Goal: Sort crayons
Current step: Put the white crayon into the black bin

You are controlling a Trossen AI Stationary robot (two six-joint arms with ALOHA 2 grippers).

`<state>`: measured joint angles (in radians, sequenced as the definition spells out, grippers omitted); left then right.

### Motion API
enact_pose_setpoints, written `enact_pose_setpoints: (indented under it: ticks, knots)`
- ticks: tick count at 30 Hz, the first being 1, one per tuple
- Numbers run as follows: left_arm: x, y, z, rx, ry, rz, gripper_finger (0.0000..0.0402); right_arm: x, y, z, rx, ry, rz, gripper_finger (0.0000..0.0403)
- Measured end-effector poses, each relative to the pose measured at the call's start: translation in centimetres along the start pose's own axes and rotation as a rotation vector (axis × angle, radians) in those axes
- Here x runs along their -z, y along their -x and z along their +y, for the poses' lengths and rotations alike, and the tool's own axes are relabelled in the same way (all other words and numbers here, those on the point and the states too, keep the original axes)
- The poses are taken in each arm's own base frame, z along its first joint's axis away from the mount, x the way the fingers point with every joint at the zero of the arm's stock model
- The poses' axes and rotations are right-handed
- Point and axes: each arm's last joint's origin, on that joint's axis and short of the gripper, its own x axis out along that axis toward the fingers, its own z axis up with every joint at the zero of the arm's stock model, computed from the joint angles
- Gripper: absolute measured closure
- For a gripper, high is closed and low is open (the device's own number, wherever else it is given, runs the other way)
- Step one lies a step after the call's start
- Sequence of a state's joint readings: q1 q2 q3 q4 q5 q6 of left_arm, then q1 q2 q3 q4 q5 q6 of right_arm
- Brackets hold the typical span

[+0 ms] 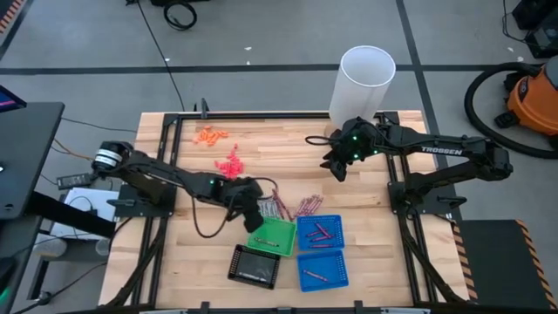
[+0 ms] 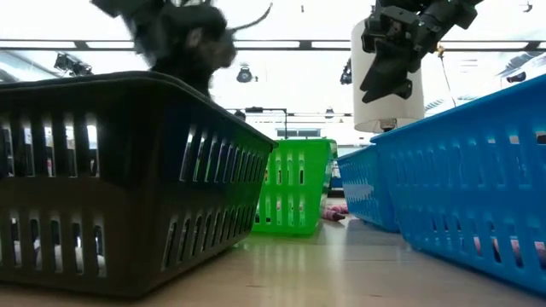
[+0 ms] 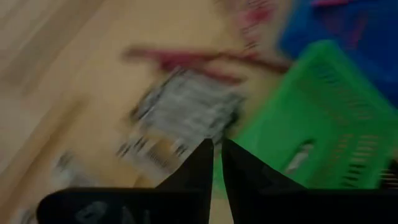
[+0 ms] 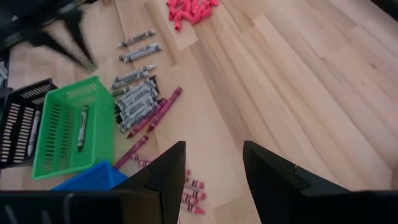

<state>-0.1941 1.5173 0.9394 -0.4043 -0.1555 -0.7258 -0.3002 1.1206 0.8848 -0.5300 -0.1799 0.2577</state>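
The left pincer (image 3: 214, 163), fingers nearly together with nothing visibly between them, hovers over grey crayons (image 4: 134, 99) beside the green tray (image 4: 62, 127) near the bench's front edge. Best centre on one crayon before closing. The right pincer (image 4: 214, 177) waits partly open, empty.

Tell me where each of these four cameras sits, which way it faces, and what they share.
High: overhead, looking down at the table at a slant, both arms showing.
Low: at tabletop height, looking level past the black basket; arms enter from above.
Left wrist: over the left gripper, its fingers nearly together, facing grey crayons.
Right wrist: behind the open right gripper, facing the table.
Shared: the green basket shows in all four.
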Motion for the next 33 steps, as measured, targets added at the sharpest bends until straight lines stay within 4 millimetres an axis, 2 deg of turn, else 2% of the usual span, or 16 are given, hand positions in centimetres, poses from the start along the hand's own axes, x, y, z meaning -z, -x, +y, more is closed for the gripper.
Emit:
enact_pose_setpoints:
  ticks: [6,9,14,18,26,33]
  knots:
    - [2.9,0.0,2.9,-0.136,0.253,0.02,0.0359,0.0,0.0,0.0,-0.005,0.0,-0.005,0.0234]
    - [3.5,0.2,3.6,-0.229,0.33,0.029,0.0353,0.0,0.0,0.0,-0.006,-0.002,-0.002,0.0234]
    - [4.2,0.6,4.5,-0.351,0.399,0.067,0.0325,-0.1,0.0,0.2,-0.011,-0.005,-0.007,0.0234]
    - [4.7,0.8,5.2,-0.438,0.505,0.102,0.0287,-0.1,0.0,0.2,-0.01,-0.005,-0.015,0.0234]
    - [3.9,0.6,6.5,-0.449,0.598,0.132,0.0215,-0.3,0.0,0.2,-0.014,-0.008,-0.036,0.0234]
    - [3.8,-0.6,7.2,-0.348,0.609,0.129,0.0196,-0.4,0.0,0.2,-0.019,-0.017,-0.038,0.0234]
